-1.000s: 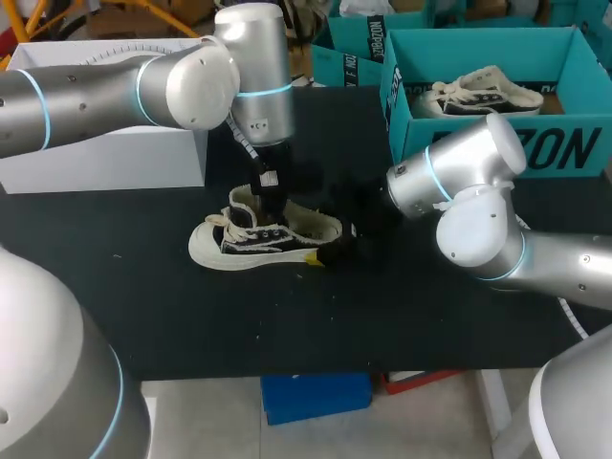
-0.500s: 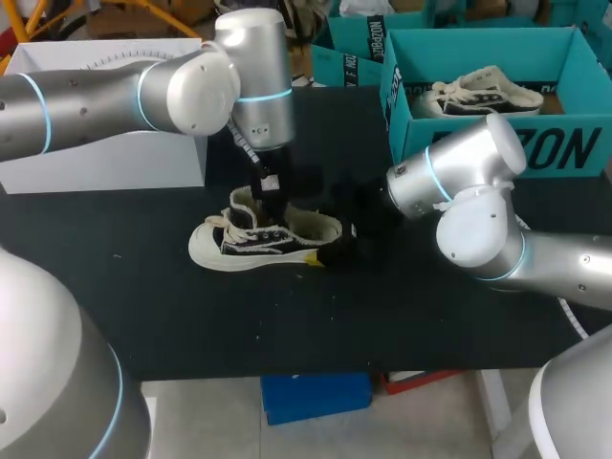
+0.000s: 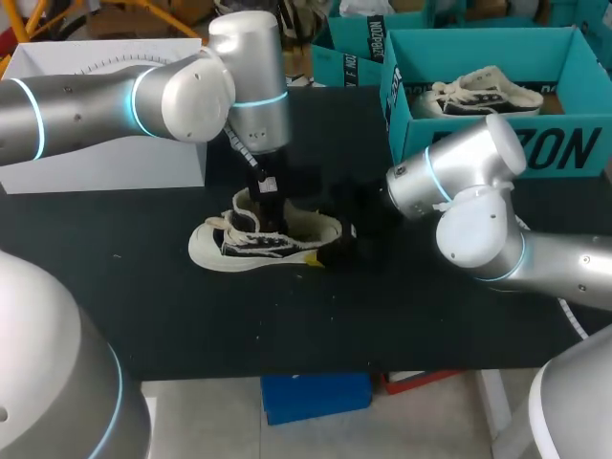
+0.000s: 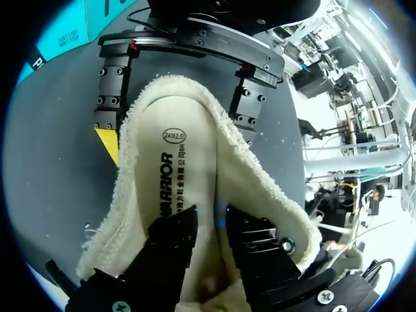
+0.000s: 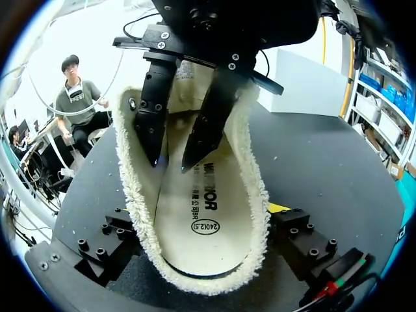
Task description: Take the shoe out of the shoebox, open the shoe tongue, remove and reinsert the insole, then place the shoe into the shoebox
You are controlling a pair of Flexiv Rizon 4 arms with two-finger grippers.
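A cream and black high-top shoe (image 3: 251, 239) lies on its sole on the black table, toe to the left. My left gripper (image 3: 270, 218) reaches down into its mouth. In the left wrist view this gripper (image 4: 220, 218) is open, its fingers a little apart over the printed insole (image 4: 175, 169). My right gripper (image 3: 335, 251) is shut on the shoe's heel. In the right wrist view its fingers (image 5: 114, 237) stand wide on both sides of the fleece-lined heel, and the left gripper (image 5: 170, 162) points down at the insole (image 5: 201, 208).
The teal shoebox (image 3: 497, 143) stands at the back right with a second shoe (image 3: 483, 93) inside. Another teal box (image 3: 349, 57) is behind it. A white box (image 3: 105, 158) sits at the back left under my left arm.
My left arm has shifted slightly left and its gripper sits a little deeper in the shoe. The shoe and my right arm have not moved.
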